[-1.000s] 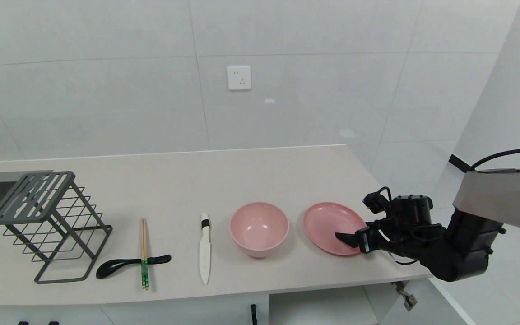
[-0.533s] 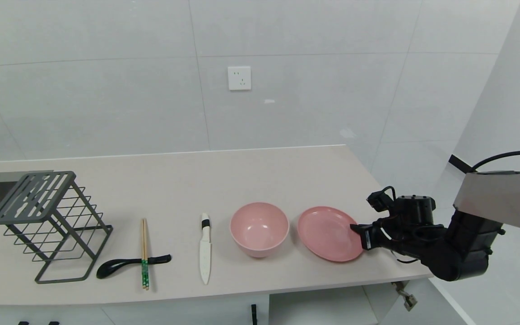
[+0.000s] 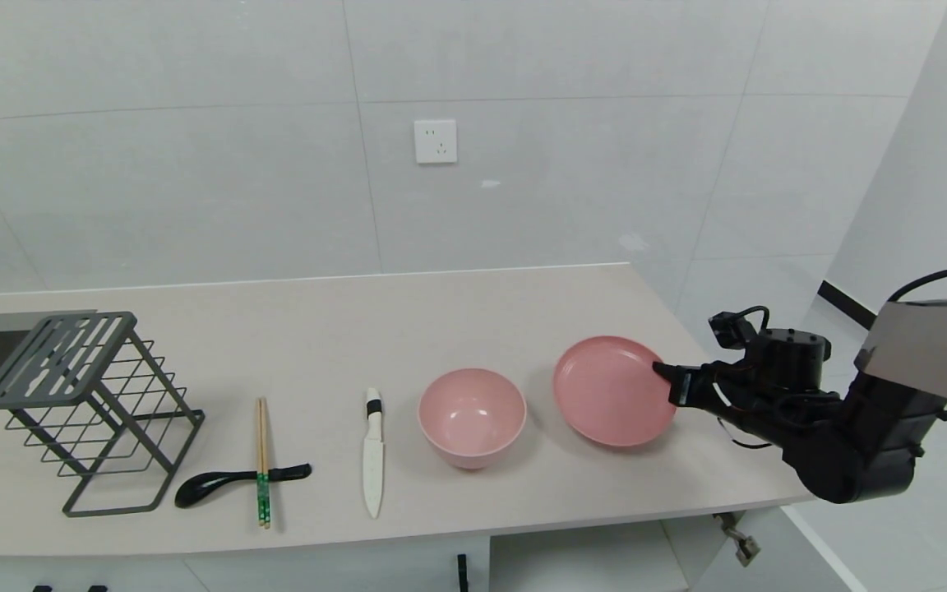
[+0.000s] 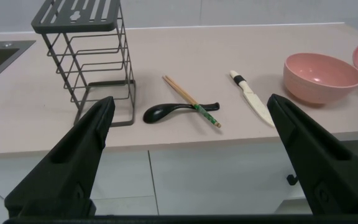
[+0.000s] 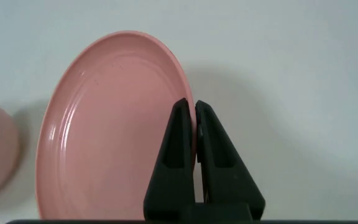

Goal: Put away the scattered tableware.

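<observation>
Head view: your right gripper (image 3: 660,372), arm stretched in from the right, pinches the tilted pink plate (image 3: 605,393) by its rim.

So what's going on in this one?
The right gripper is shut on the rim of the pink plate, holding it tilted up at the gripped side, beside the pink bowl. The knife, chopsticks and black spoon lie on the counter, not yet in the wire rack on the left. The left gripper hangs open and empty in front of the counter.

bowl (image 3: 472,415) close beside tilted plate (image 3: 613,390)
</observation>
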